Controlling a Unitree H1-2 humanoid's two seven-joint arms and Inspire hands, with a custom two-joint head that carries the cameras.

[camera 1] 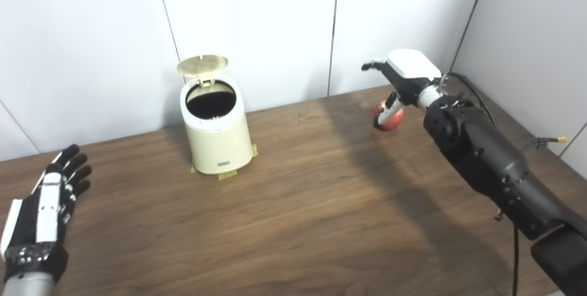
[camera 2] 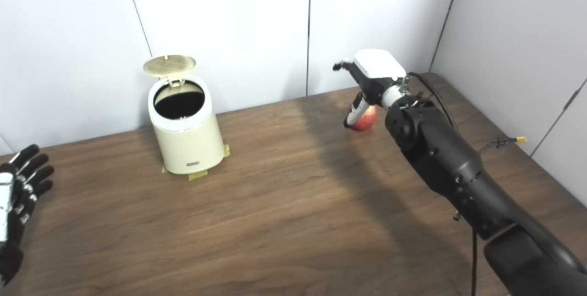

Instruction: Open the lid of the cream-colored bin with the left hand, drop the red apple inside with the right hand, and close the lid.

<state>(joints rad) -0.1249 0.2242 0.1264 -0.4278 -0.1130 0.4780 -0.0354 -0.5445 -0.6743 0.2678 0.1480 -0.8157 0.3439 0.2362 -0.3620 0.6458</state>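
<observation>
- Red apple (camera 1: 390,117): on the table (camera 1: 298,204) at the far right, directly under the right hand (camera 1: 401,80). Roundish, so no long axis to speak of.
- Right hand: arches over the apple from above, one finger (camera 1: 390,103) hanging down across its front face. At least one other finger stretches out to the left above the apple, the rest are hidden; whether they press the apple or only bracket it cannot be told, nor whether the fruit is clear of the wood.
- Key relation: the bin (camera 1: 215,126) lies at about 9 o'clock from the apple, well apart; its dark opening faces up, so the carry judged next runs leftward and over the rim.
- Lid (camera 1: 202,65): tipped up and back at the bin's 12 o'clock edge, already open, not blocking an approach from 3 o'clock.
- Left hand (camera 1: 46,204): at roughly 8 o'clock from the bin, well apart, fingers straight and slightly spread, holding nothing. It is the nearer hand to the bin; the right is the nearer to the apple.
- Tape tabs (camera 1: 227,175): at the bin's base, low and off the carry path.
- Obstructions: bare wood between apple and bin.
</observation>
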